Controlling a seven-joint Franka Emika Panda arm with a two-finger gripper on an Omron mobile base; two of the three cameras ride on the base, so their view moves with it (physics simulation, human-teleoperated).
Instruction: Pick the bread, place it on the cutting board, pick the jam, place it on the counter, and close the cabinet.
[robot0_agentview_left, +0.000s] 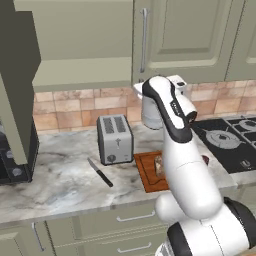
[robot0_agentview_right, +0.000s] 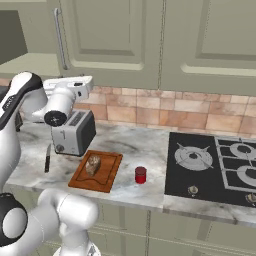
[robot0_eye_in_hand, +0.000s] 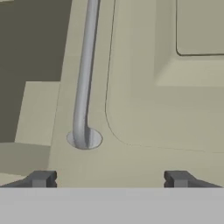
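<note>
Gripper (robot0_eye_in_hand: 109, 178) w/ fingertips wide apart, holding nothing, right up at cabinet (robot0_eye_in_hand: 144, 100) door by silver handle (robot0_eye_in_hand: 85, 74); left door open. Bread (robot0_agentview_right: 93, 165) on board (robot0_agentview_right: 107, 175), jam (robot0_agentview_right: 141, 175) on marbled worktop (robot0_agentview_right: 135, 145) beside stovetop (robot0_agentview_right: 215, 170). Toaster (robot0_agentview_left: 114, 138), knife (robot0_agentview_left: 100, 172) nearby.

Claw (robot0_eye_in_hand: 109, 178) hard against cabinet (robot0_eye_in_hand: 144, 100) door, handle (robot0_eye_in_hand: 84, 74) just ahead. Left door (robot0_agentview_left: 17, 90) swung out over surface (robot0_agentview_left: 55, 180). Toaster (robot0_agentview_left: 114, 138), knife (robot0_agentview_left: 100, 172), board (robot0_agentview_right: 97, 171) crowd below; open gap between jam (robot0_agentview_right: 141, 175) and stovetop (robot0_agentview_right: 215, 167).
</note>
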